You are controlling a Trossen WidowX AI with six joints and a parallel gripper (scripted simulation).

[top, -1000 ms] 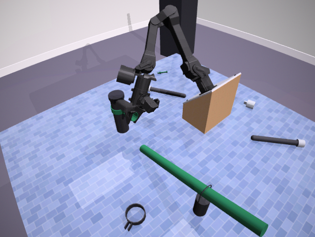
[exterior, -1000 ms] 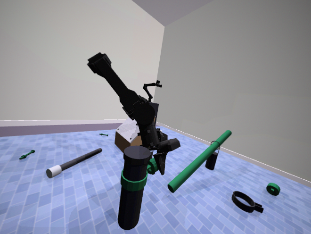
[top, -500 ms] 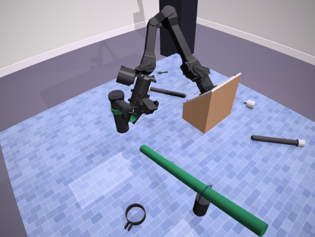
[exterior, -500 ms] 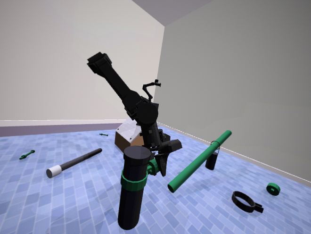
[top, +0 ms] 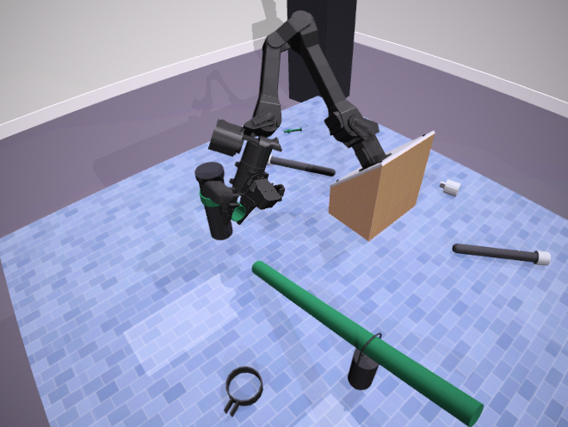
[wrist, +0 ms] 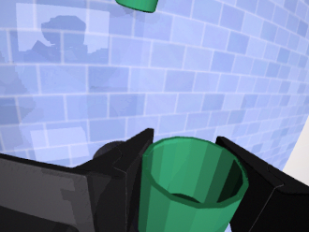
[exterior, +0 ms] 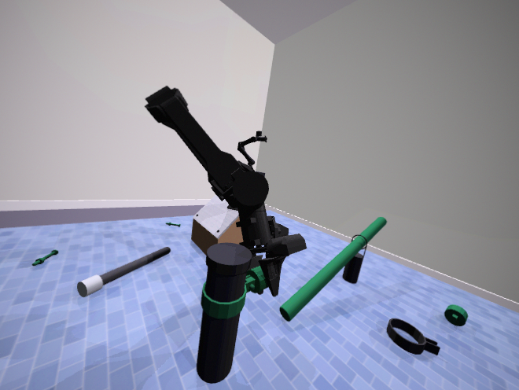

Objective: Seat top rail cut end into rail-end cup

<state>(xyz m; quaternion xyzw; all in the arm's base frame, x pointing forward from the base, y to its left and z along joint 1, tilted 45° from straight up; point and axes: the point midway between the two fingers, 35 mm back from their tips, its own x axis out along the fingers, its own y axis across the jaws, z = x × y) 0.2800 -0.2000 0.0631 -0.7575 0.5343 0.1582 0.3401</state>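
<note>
The black big post [top: 219, 225] [exterior: 215, 347] stands upright with the green brace band [top: 208, 200] [exterior: 223, 308] round its upper part, below the post cap [top: 209, 171] [exterior: 229, 253]. The green rail-end cup [top: 237, 212] [exterior: 257, 280] [wrist: 187, 210] hangs from the band, its mouth open and empty. My gripper [wrist: 184, 138] is shut on the cup, one finger on each side. The green rail [top: 311, 306] [exterior: 335, 270] [wrist: 138, 4] passes through the loop cap [top: 375, 336] [exterior: 359, 237] on the small post [top: 361, 374] [exterior: 353, 268]. Its near end is apart from the cup and from my gripper.
A black ring clamp [top: 228, 395] [exterior: 413, 344] lies on the floor, with a green disc [exterior: 456, 314] beyond it. The wooden box [top: 394, 193] stands by the arm's base. Dark rods with white ends [top: 496, 252] [exterior: 126, 268] and a white fitting [top: 452, 187] lie around.
</note>
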